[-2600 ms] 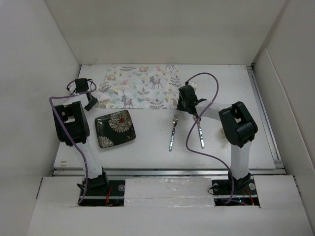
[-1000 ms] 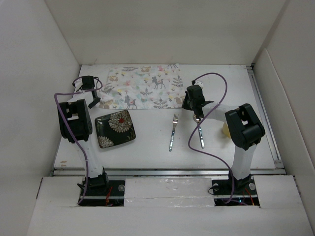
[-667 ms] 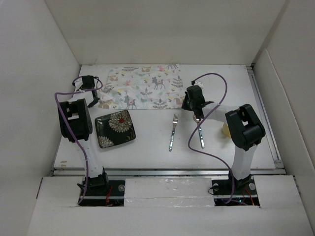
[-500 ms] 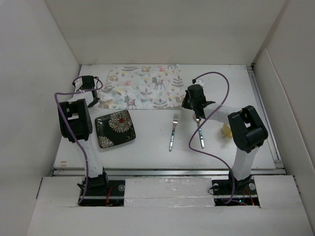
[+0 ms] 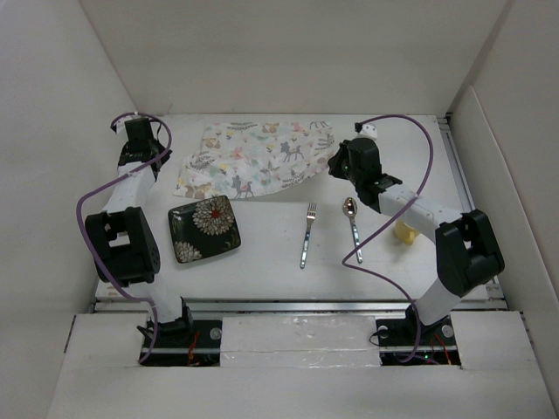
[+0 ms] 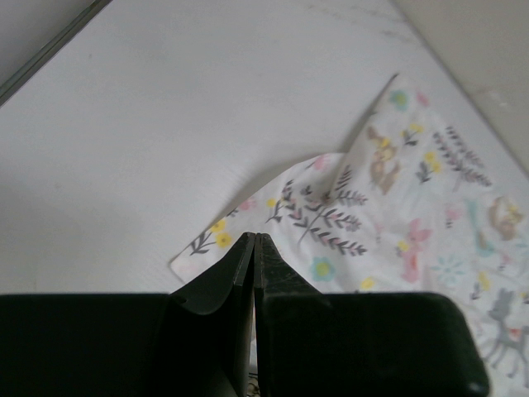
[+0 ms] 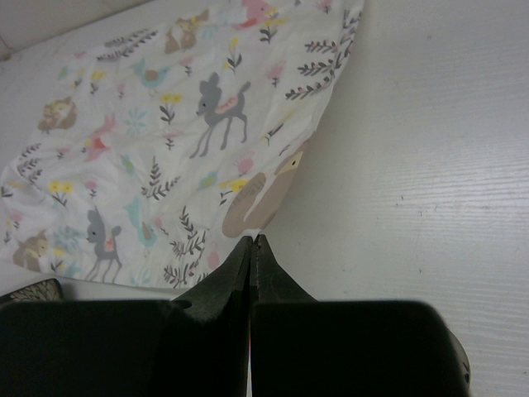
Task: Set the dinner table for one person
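1. You are handling a placemat (image 5: 253,157) that looks like thin printed cloth. It is light, limp and unbreakable, but it is likely to bunch and fold rather than slide flat if you are pulling from one point only.
2. The best hold is a corner or the hem, pinched right at the fingertips. Take one corner per claw, so the cloth is stretching between them instead of sagging.
3. Your right claw (image 7: 252,240) is standing fully closed. Two edges of the placemat are running together into a corner exactly at its tips, so it seems to be pinching that corner. The rest of the cloth is spreading away ahead of the tips and to their left.
4. Your left claw (image 6: 254,238) is also closed, with no gap showing. In its wrist view one placemat corner is lying just left of the tips, and a raised fold is sitting ahead and to the right. You cannot tell whether any cloth is caught between the fingers.
5. From above, the placemat is lying askew on the dinner table (image 5: 262,262), between the two claws.
6. The plate (image 5: 205,229), fork (image 5: 307,234) and spoon (image 5: 352,225) are waiting behind the claws, towards the arm bases.
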{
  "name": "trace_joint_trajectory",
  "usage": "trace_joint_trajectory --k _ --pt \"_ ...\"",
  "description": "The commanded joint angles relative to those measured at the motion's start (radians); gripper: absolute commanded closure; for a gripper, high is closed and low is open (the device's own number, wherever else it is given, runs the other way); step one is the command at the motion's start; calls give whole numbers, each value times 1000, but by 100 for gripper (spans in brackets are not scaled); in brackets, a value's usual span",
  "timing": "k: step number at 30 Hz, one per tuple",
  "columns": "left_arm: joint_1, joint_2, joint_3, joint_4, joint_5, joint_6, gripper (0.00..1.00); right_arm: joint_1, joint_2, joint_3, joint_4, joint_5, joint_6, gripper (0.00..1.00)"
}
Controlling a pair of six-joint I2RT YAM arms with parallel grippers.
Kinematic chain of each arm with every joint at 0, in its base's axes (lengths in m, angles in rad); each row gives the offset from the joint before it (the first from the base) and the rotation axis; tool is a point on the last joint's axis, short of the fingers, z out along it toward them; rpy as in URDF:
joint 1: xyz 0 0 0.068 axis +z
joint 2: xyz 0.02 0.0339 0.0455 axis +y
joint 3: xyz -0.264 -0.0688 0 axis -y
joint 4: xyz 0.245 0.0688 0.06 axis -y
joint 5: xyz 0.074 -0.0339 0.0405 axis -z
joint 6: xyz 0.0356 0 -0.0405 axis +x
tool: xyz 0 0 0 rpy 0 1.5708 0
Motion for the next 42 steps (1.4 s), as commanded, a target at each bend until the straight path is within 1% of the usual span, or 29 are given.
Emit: trace_joint_trajectory --k 1,2,3,4,5,6,7,9,10,11,13,15,17,20,24,26,27,28,30,33,36,37,39,40,42 --pt "3 -98 -3 61 105 -38 100 -6 -65 27 3 21 -24 100" --pt "-9 -100 12 61 121 -22 100 -6 -68 30 -2 15 -25 100" --pt "-18 -74 29 37 166 -8 100 -15 -69 35 0 6 -29 100" --pt "-29 -52 72 -3 158 5 100 -15 -62 41 0 6 -32 100" --pt "-52 -34 75 -56 88 15 100 -15 -53 44 -6 4 -32 100" --pt "-62 -14 57 -55 66 32 99 -15 -43 45 -17 13 -32 100" --pt "-63 -5 37 -48 56 40 83 -15 -34 44 -20 17 -30 100" --pt "-85 43 11 -73 61 63 72 -15 -8 26 -14 17 -24 100" --pt "-86 61 18 -74 46 72 71 -15 -8 26 -9 15 -22 100" --pt "-102 78 24 -109 -12 83 71 -15 -3 15 0 15 -21 100" --pt "-121 117 29 -135 -46 107 71 -15 3 7 6 12 -19 100" --pt "-130 132 15 -155 -54 112 71 -15 10 1 12 12 -22 100" --pt "-130 138 8 -170 -72 123 66 -15 17 1 15 9 -24 100" --pt "-130 158 -9 -167 -100 140 65 -15 18 -16 35 -5 -21 100" --pt "-130 247 29 -216 -132 152 65 -15 10 -39 49 -20 -19 100" --pt "-130 273 41 -233 -160 161 60 -15 4 -48 60 -28 -18 100" --pt "-130 294 43 -235 -160 166 59 -15 3 -51 63 -34 -19 100" --pt "-130 301 43 -233 -160 169 55 -15 1 -53 66 -36 -16 100" --pt "-130 322 47 -235 -151 175 51 -15 3 -50 66 -39 -16 100" --pt "-130 341 69 -246 -149 177 49 -15 6 -48 70 -43 -18 100" --pt "-130 345 72 -229 -148 177 66 -6 7 -47 72 -48 -18 100" --pt "-130 345 73 -221 -146 178 79 -6 6 -45 74 -46 -18 100" --pt "-130 350 81 -224 -137 177 91 -6 6 -47 75 -46 -18 100" --pt "-130 350 86 -221 -131 173 100 -6 7 -47 75 -48 -16 100" --pt "-130 338 87 -219 -125 167 100 -6 6 -47 75 -48 -16 100"
